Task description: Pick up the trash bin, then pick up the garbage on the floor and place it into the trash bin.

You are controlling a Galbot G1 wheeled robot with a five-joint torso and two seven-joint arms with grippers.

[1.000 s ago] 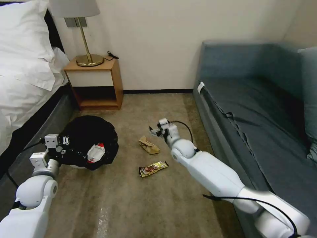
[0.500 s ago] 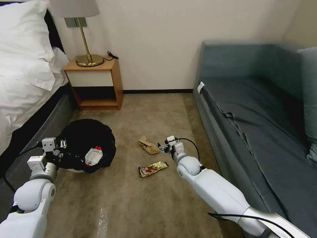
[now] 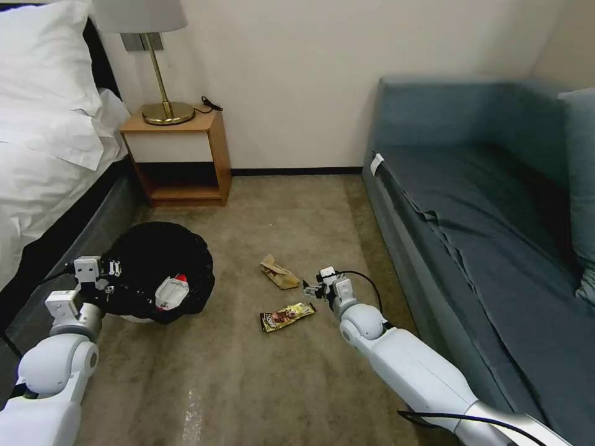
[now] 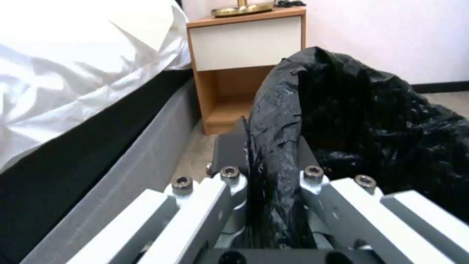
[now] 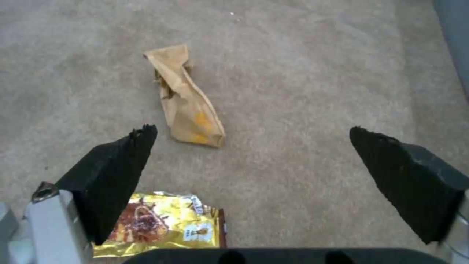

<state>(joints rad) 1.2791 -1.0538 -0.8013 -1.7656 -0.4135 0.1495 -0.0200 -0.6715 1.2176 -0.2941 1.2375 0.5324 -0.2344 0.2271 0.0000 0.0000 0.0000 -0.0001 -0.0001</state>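
Observation:
The trash bin (image 3: 155, 263) (image 4: 381, 121), lined with a crinkly black bag, is at the left beside the bed. My left gripper (image 3: 105, 277) (image 4: 271, 146) is shut on its bagged rim. A red-and-white wrapper (image 3: 170, 292) lies inside the bin. On the carpet lie a tan crumpled paper bag (image 3: 279, 272) (image 5: 185, 102) and a brown-gold snack wrapper (image 3: 287, 316) (image 5: 161, 223). My right gripper (image 3: 313, 288) (image 5: 254, 146) hangs open low over the floor, just right of both items, with nothing between its fingers.
A wooden nightstand (image 3: 180, 155) with a brass lamp (image 3: 164, 93) stands at the back left. The bed (image 3: 43, 161) runs along the left, a blue-grey sofa (image 3: 483, 217) along the right. Bare carpet (image 3: 248, 384) lies in front of me.
My right arm has come down and back toward me, from above the paper bag to low beside the two wrappers. The left arm has drawn the bin slightly left.

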